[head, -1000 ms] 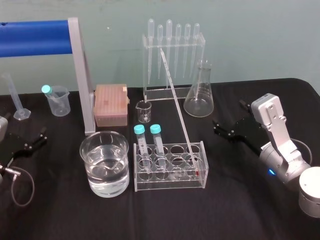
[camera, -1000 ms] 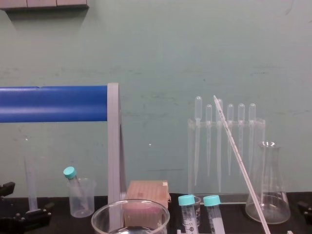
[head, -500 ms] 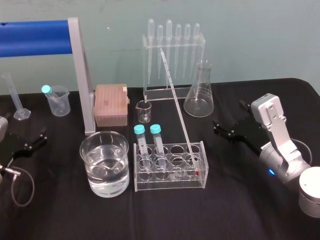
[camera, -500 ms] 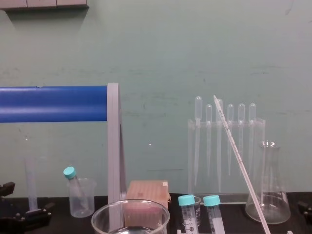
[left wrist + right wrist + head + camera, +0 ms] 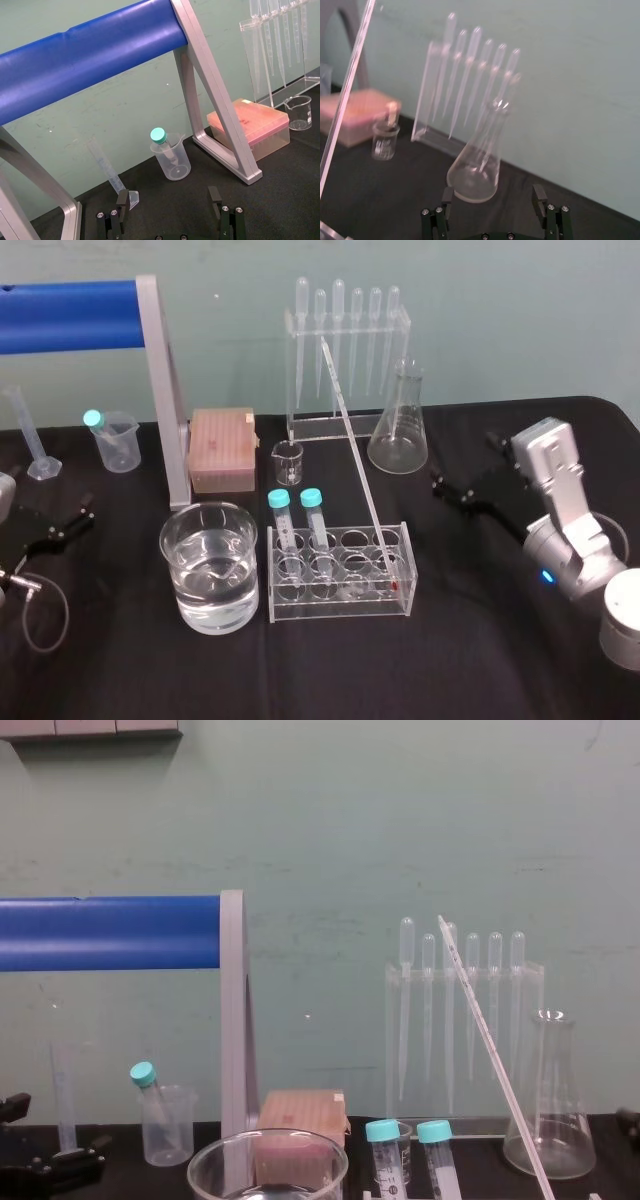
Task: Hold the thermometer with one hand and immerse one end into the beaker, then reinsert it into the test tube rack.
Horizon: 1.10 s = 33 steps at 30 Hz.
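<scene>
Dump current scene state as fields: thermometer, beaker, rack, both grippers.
thermometer: leaning in the right end of the test tube rack, red bulb down, top tilted back toward the pipettes; ungripped
beaker: just left of the rack, partly filled with clear liquid
left gripper: open, empty, parked far left of the beaker
right gripper: open, empty, right of the rack, apart from the thermometer
task stage: pick-up not yet done
</scene>
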Motion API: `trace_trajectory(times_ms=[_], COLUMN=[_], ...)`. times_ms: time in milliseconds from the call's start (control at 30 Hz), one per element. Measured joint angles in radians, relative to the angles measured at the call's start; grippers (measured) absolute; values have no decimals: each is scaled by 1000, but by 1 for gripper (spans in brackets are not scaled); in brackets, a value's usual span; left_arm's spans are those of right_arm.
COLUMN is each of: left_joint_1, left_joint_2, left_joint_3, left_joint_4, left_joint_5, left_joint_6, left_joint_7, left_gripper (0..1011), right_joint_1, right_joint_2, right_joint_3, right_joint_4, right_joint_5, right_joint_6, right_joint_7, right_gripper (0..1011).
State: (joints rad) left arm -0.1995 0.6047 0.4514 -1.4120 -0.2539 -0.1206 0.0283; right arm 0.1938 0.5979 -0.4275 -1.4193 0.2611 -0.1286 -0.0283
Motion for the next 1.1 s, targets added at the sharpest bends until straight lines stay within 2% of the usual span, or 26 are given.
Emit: trace_trajectory(times_ms=[133, 233, 300, 533, 733, 900, 1100], left_joint_1=[0, 0, 0, 0, 0, 0, 0], left_joint_2=[0, 0, 0, 0, 0, 0, 0], left_joint_3=[0, 0, 0, 0, 0, 0, 0], left_joint_4=[0, 0, 0, 0, 0, 0, 0], left_joint_5=[0, 0, 0, 0, 0, 0, 0], left_joint_6=[0, 0, 0, 0, 0, 0, 0], left_joint_7=[0, 0, 0, 0, 0, 0, 0], left_gripper=[1008, 1008, 1008, 1008, 1008, 1008, 1008], right_joint_1=[-14, -28, -32, -51, -47, -39, -17], right_joint_2=[-9, -21, -27, -63, -95, -127, -164], right_joint_3=[42, 88, 105, 166, 167, 143, 108], right_joint_4=[-29, -75, -96, -210, -259, -285, -282], right_joint_5=[36, 85, 105, 205, 231, 228, 209], right_joint_6=[-19, -33, -39, -73, -90, -94, -60], right_joint_7=[0, 5, 10, 67, 110, 141, 160], right_gripper=[1003, 1003, 1003, 1003, 1003, 1003, 1003])
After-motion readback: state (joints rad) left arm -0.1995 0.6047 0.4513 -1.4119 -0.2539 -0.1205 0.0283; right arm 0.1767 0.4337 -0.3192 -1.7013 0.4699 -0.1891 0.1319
